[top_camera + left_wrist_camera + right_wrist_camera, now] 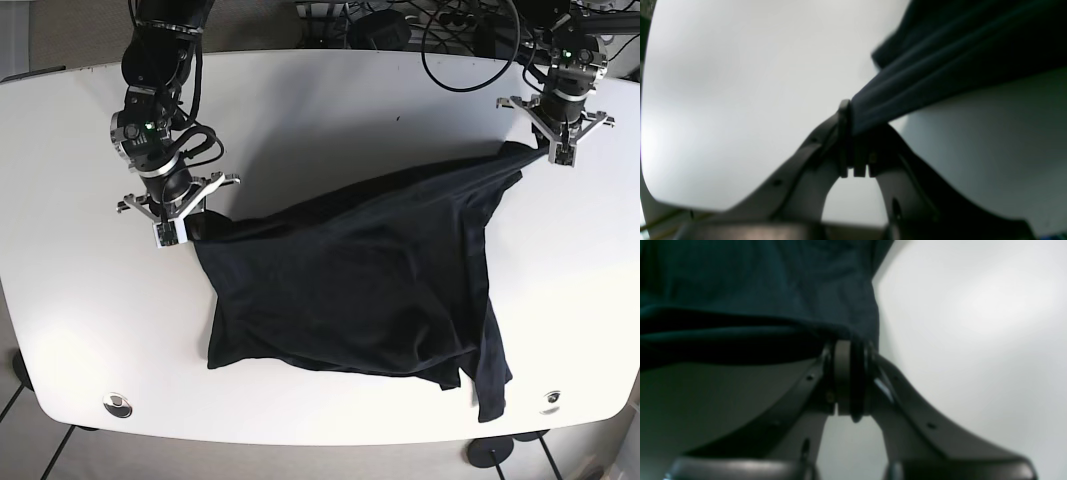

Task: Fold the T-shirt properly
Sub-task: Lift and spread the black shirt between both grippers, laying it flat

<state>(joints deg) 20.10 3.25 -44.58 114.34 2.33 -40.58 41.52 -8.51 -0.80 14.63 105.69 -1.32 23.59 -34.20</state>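
You have one dark navy cotton T-shirt (370,280) spread rumpled on one white rectangular table (300,110). Two grippers hold it: your right gripper (170,232) clamps its left corner, your left gripper (558,150) pinches its far right corner taut.

- Left arm (572,50), upper right of the base view: black, green light, black cables behind.
- Right arm (155,75), upper left: black joints, green light.
- Both grippers: grey curved fingers (907,406) with small screw holes, black pads.
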